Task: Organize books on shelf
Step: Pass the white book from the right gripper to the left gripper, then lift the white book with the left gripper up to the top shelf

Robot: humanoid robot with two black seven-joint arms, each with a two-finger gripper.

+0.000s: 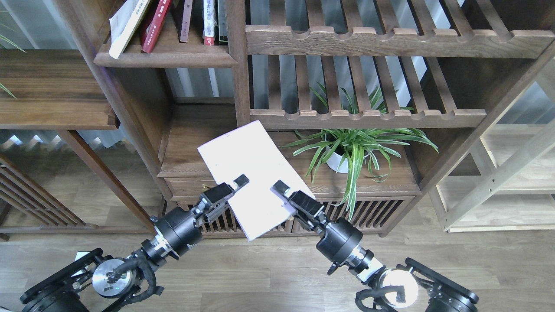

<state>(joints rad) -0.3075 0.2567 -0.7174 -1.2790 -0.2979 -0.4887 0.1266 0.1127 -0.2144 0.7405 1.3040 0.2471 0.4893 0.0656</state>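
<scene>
Pale lavender-white book [253, 173] held flat by the left gripper, in front of the lower cabinet. Left gripper jaws clamp one edge while the right gripper opens to release the opposite edge.

The row of leaning books [173, 21] on the solid dark-brown wooden shelf board [167, 58] is cut off by the top edge, so only their lower parts show and no title can be read. The large pale lavender-white paperback [253, 173] hides the lower finger of each gripper. Faint marks on its cover are too small to read.
</scene>
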